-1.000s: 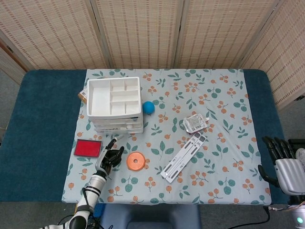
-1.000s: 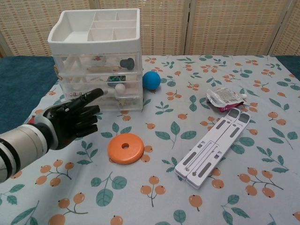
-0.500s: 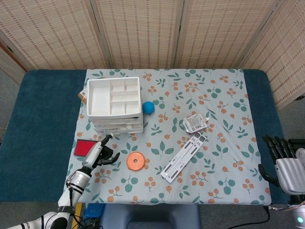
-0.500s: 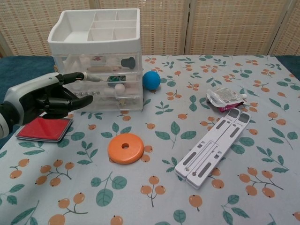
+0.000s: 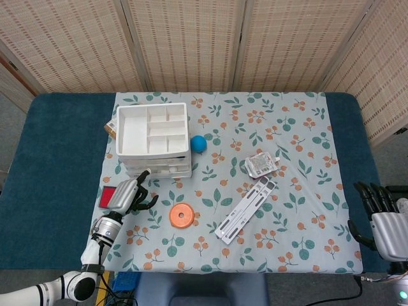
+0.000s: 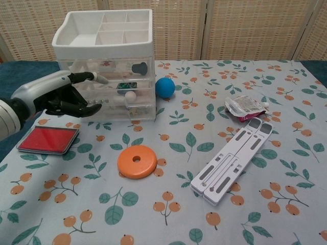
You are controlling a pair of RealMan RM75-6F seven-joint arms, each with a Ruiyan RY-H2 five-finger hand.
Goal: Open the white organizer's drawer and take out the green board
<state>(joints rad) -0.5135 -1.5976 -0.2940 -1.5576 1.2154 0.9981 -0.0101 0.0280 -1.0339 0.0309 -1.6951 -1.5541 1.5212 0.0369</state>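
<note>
The left hand (image 6: pixel 56 97) hovers empty before the white organizer (image 6: pixel 106 66), its fingers (image 6: pixel 87 77) spread and one stretched toward the drawer fronts. All drawers look closed, and the green board can be seen through the clear fronts. A sound approach is probably to hook the middle drawer's knob (image 6: pixel 131 95) and pull straight outward so the organizer does not slide on the surface (image 6: pixel 168 168). The right hand (image 5: pixel 386 220) rests open, well apart.

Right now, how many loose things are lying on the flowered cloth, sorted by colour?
White: 3 (organizer, folding stand, pouch)
Red: 1 (flat pad)
Orange: 1 (disc)
Blue: 1 (ball)
Brown: 1 (small packet)
Total: 7
</note>
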